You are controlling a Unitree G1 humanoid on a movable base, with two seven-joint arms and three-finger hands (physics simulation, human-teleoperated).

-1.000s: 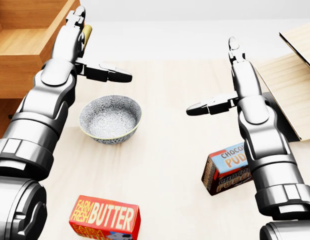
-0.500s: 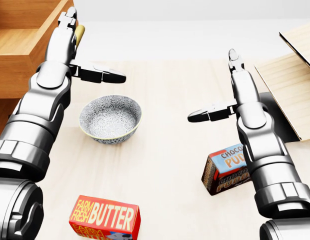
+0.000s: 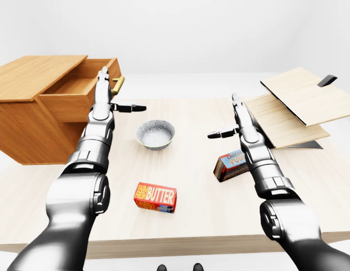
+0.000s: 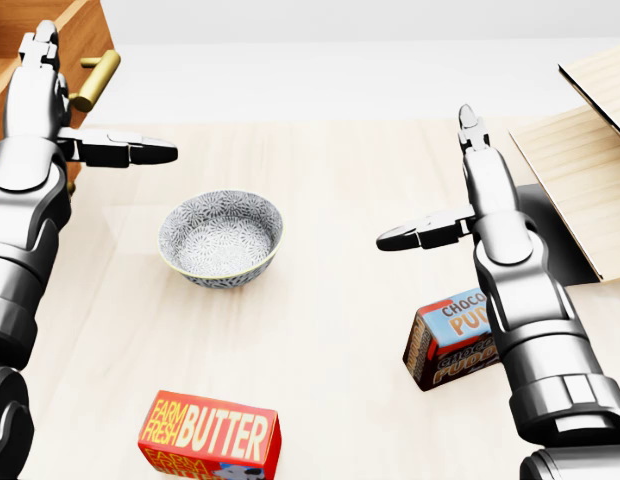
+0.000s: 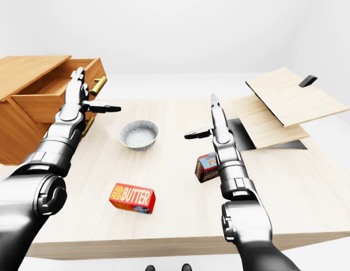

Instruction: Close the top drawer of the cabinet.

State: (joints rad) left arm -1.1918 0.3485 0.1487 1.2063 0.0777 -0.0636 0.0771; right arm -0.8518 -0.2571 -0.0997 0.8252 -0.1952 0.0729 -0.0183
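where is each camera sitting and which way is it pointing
Head view: on the robot's head, tilted down at the table; shows the bowl, butter box, pudding box, both forearms, left hand, right hand.
Left-eye view: on the head, looking forward across the table to the cabinet with its open top drawer; both arms run out of the picture at the bottom.
Right-eye view: the same scene from slightly to the right.
Shared: the two eye views nearly match; all three show the bowl and both boxes.
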